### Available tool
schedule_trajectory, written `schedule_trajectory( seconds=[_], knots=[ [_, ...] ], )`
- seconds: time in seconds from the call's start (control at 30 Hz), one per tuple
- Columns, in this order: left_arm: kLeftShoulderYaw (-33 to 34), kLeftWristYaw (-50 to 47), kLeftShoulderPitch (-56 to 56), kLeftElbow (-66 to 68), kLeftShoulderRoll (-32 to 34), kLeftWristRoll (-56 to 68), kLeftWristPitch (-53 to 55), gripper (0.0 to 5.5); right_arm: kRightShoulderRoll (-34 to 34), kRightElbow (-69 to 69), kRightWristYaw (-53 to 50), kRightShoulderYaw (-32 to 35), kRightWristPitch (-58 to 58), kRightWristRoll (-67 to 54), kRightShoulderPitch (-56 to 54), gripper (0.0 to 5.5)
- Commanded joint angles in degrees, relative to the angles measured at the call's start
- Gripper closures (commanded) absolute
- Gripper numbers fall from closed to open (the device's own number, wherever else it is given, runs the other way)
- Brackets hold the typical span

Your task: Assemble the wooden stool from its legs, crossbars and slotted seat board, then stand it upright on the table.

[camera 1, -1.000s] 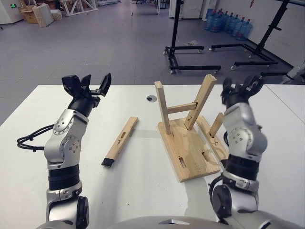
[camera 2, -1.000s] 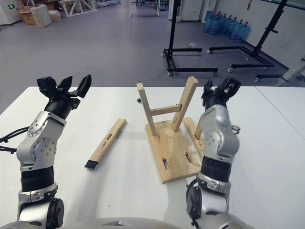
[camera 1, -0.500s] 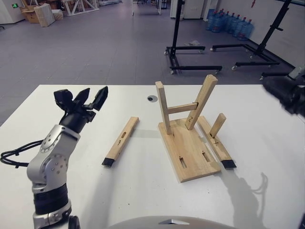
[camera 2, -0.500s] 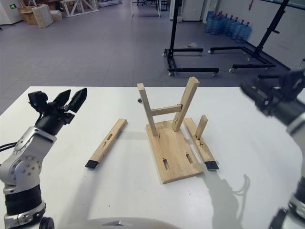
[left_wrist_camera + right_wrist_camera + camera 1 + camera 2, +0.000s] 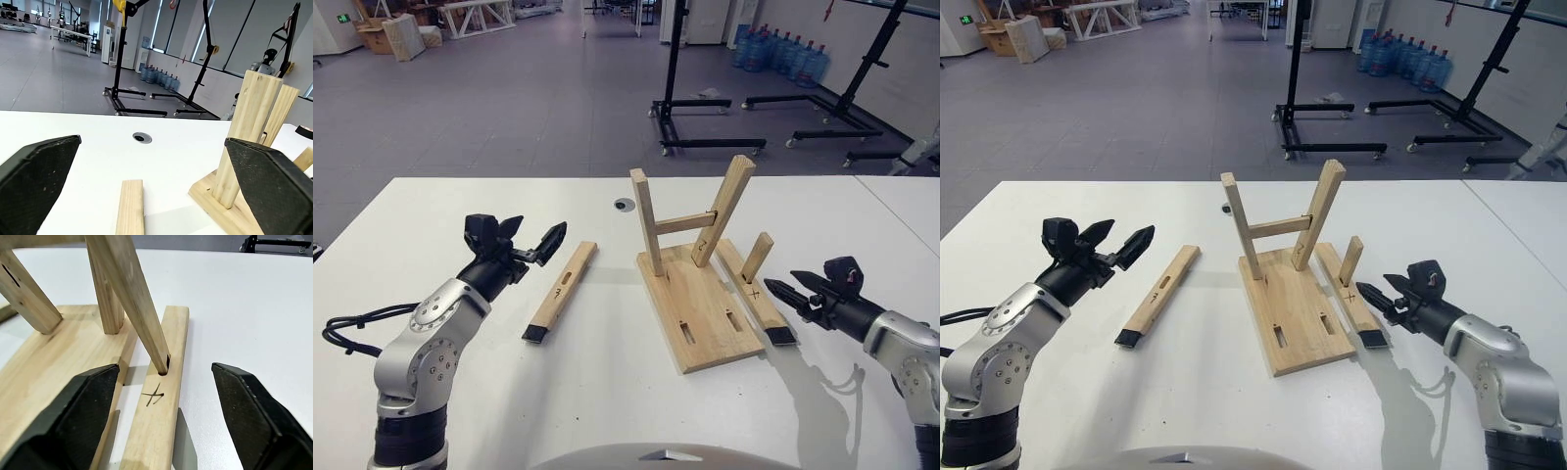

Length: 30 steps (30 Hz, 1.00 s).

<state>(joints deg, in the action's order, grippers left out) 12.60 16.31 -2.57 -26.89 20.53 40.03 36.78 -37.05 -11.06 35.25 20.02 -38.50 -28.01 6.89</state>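
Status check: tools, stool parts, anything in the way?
Left tool open near loose leg; right tool open by leg with crossbar stub. Seat board flat, two legs fitted. No obstruction.

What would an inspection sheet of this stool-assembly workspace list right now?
Surface: white table, with a round hole near its far edge.
Job's things: seat board lies flat; two legs stand in it, joined by a crossbar; a loose leg lies to its left; another leg lies along its right edge with a short crossbar stuck in it, tilted up.
Clutter: nothing seen.
Hands: left hand open, near the loose leg's far end; right hand open, near the other leg's black-capped end; neither holds anything.
Cables: black cable looping out from the left arm.
Surroundings: grey floor, black wheeled stands, water bottles.
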Motion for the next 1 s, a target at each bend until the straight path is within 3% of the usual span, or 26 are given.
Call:
schedule_trajectory(
  seconds=[0.03, 0.3, 0.8, 1.0],
  knots=[
    [-0.15, 0.03, -1.38, 0.53, -0.20, -0.06, -0.04, 0.10, 1.02, 0.77, -0.80, -2.78, 1.04, 2.18, 0.76, 2.01],
    [-0.92, -1.11, -2.02, 1.05, -1.13, -1.93, -1.08, 0.10, 4.37, 5.90, -3.69, -6.45, 3.15, 5.75, -1.05, 2.01],
    [-1.47, -0.52, -3.41, 2.71, -1.38, -3.67, -1.75, 0.10, 4.46, 7.98, -4.50, -11.65, 6.69, 11.43, 0.09, 2.01],
    [-1.96, -0.36, -3.45, 3.08, -1.80, -4.40, -2.61, 0.10, 2.82, 11.33, -3.35, -11.32, 6.28, 12.05, -0.52, 3.04]
  ],
)
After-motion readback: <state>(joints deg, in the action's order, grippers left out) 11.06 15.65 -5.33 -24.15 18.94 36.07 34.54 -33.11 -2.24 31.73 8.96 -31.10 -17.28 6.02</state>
